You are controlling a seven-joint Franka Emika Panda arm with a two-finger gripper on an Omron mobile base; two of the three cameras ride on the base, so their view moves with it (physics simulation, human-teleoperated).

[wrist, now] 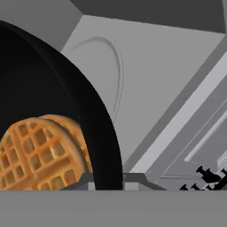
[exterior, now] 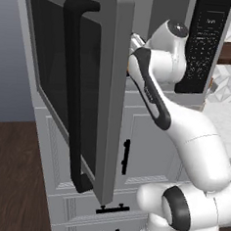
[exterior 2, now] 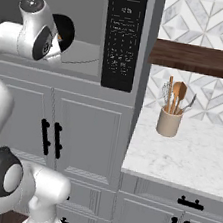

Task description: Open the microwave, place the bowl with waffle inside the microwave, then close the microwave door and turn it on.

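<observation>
While the gripper holds the bowl point(wrist: 53, 111) with its waffle point(wrist: 40, 153) at lower left, keep it level and lower it onto the microwave point(wrist: 168, 80) floor.

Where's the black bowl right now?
The bowl is inside the open microwave, at the left of the right base view, behind the arm's wrist, with the waffle in it.

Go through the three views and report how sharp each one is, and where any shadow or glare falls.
Left base view: soft and slightly blurred; the microwave door glass is flat dark, no glare. Right base view: evenly lit, control-panel markings too small to read, the bowl a plain black shape. Hand view: the waffle grid is crisp, the bowl interior unlit black, no hard shadows.
</observation>
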